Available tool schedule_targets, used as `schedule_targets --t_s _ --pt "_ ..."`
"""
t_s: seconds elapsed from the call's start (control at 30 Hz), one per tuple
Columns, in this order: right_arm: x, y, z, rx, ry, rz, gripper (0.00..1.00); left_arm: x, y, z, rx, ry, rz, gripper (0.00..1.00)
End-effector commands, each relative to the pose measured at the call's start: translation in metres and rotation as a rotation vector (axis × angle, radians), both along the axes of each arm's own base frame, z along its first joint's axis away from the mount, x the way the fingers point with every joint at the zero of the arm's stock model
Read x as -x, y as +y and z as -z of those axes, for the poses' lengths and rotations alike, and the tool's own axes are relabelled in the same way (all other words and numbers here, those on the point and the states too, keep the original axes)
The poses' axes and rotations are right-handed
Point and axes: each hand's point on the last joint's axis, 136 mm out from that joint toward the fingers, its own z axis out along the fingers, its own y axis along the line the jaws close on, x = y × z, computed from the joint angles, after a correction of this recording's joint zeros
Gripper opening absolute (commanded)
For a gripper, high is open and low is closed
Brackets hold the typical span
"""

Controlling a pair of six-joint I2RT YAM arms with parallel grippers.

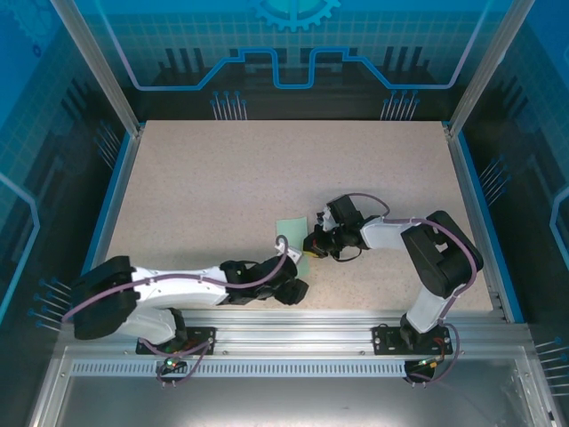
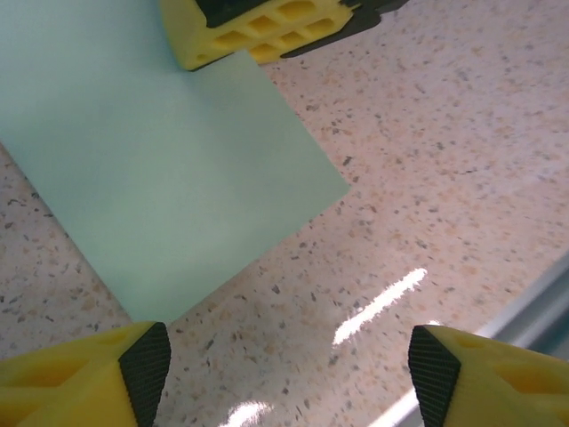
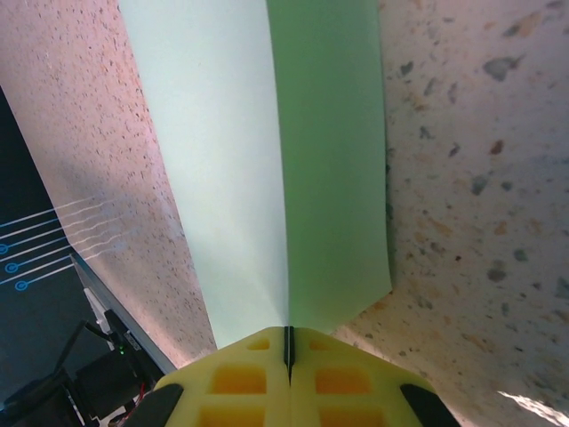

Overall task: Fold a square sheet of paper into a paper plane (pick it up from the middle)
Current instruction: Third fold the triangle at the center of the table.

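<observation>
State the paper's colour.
The paper is pale mint green, unmarked; the left wrist view shows it best.

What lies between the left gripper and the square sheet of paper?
A bare stretch of speckled table, seen in the left wrist view. The left gripper is open, just short of the near corner of the square sheet of paper.

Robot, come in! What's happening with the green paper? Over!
Right gripper shut on paper edge. Left gripper open, beside paper, not touching. Paper mostly flat on table, no plane yet. Nothing blocking.
</observation>
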Motion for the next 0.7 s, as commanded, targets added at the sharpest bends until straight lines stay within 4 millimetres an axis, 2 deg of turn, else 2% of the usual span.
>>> schedule_targets --t_s 0.0,0.13,0.27,0.43,0.53,0.67 --pt "-0.001 0.006 -0.007 -0.010 -0.011 0.001 0.03 -0.016 -0.011 -0.010 -0.034 -0.083 -0.005 0.78" --pt "-0.001 0.007 -0.007 -0.013 -0.008 -0.003 0.03 -0.022 -0.025 -0.007 -0.058 -0.099 0.015 0.79" --pt "-0.001 0.007 -0.007 -0.014 -0.007 -0.005 0.04 -0.026 -0.032 0.006 -0.132 -0.089 0.023 0.78" --pt "-0.001 0.006 -0.005 -0.009 -0.008 -0.006 0.04 -0.030 -0.029 0.013 -0.174 -0.093 -0.010 0.75" --pt "0.000 0.005 -0.004 -0.001 -0.006 -0.007 0.04 -0.035 -0.023 0.011 -0.194 -0.117 -0.044 0.67" --pt "0.000 0.004 -0.005 0.003 -0.011 -0.013 0.05 -0.036 -0.019 0.009 -0.202 -0.131 -0.056 0.50"
